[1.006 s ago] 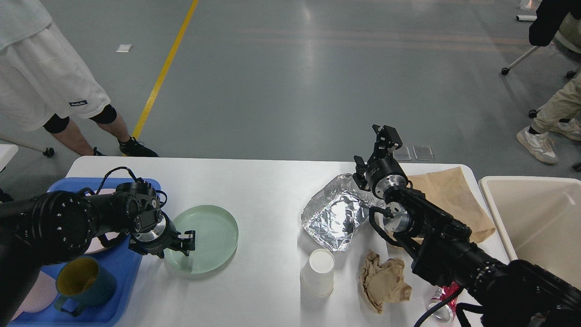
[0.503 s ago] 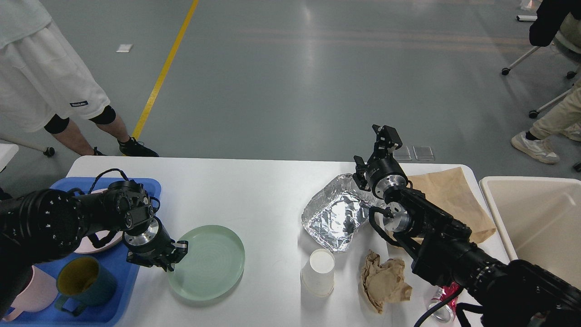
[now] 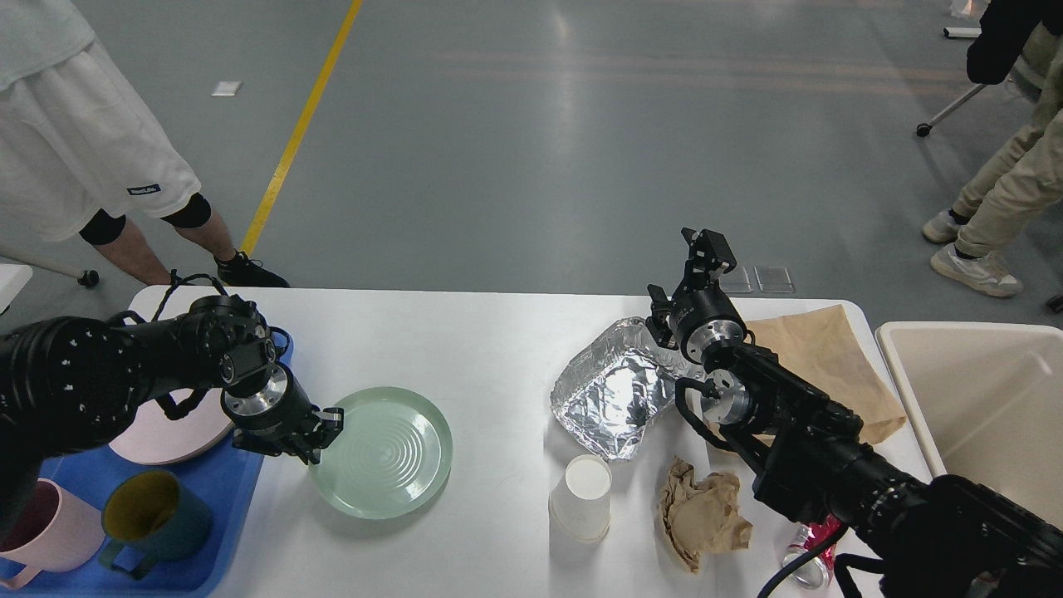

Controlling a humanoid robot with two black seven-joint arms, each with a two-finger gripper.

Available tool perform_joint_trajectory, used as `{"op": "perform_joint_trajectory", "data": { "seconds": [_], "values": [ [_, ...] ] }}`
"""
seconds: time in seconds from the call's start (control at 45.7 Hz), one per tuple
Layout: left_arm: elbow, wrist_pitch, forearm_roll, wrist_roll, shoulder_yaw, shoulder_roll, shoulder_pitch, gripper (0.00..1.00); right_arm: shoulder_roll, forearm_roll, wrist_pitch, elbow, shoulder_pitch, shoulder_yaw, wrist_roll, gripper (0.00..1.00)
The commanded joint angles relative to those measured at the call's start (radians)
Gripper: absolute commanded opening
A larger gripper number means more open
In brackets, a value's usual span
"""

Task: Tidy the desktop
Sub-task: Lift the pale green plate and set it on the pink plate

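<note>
The white desktop (image 3: pixel 465 349) carries a pale green glass plate (image 3: pixel 386 453) at the front left. My left gripper (image 3: pixel 320 433) is at the plate's left rim and shut on it, right beside the blue tray (image 3: pixel 224 507). My right gripper (image 3: pixel 704 247) is raised over the table's far edge, behind a crumpled foil tray (image 3: pixel 614 399). Its fingers stand apart and hold nothing. A white paper cup (image 3: pixel 581 498), a crumpled brown paper (image 3: pixel 702 515), a brown paper bag (image 3: pixel 822 357) and a red can (image 3: pixel 810 548) lie around my right arm.
The blue tray holds a pink plate (image 3: pixel 166 432), a pink mug (image 3: pixel 50 531) and a teal mug (image 3: pixel 154 515). A beige bin (image 3: pixel 988 399) stands off the table's right end. People stand beyond the far left and far right corners.
My left gripper has closed and risen a little, with the green plate's rim in it. The plate has shifted slightly right and forward. The right arm has not moved. The person at the right has shifted their feet.
</note>
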Motion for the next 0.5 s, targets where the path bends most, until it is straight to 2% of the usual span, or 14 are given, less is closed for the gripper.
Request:
{"op": "perform_joint_trajectory", "data": {
  "seconds": [0.0, 0.131, 0.394, 0.481],
  "values": [
    [0.0, -0.009, 0.001, 0.004, 0.0, 0.024, -0.064, 0.0, 0.0, 0.0, 0.0, 0.0, 0.0, 0.0, 0.0, 1.0],
    [0.002, -0.007, 0.001, 0.03, 0.0, 0.073, -0.115, 0.0, 0.0, -0.001, 0.0, 0.0, 0.0, 0.0, 0.0, 1.0],
    [0.008, -0.007, 0.002, 0.032, 0.003, 0.229, -0.171, 0.0, 0.0, 0.0, 0.0, 0.0, 0.0, 0.0, 0.0, 1.0],
    [0.061, 0.001, 0.007, 0.033, 0.006, 0.275, -0.15, 0.0, 0.0, 0.0, 0.0, 0.0, 0.0, 0.0, 0.0, 1.0]
  ]
}}
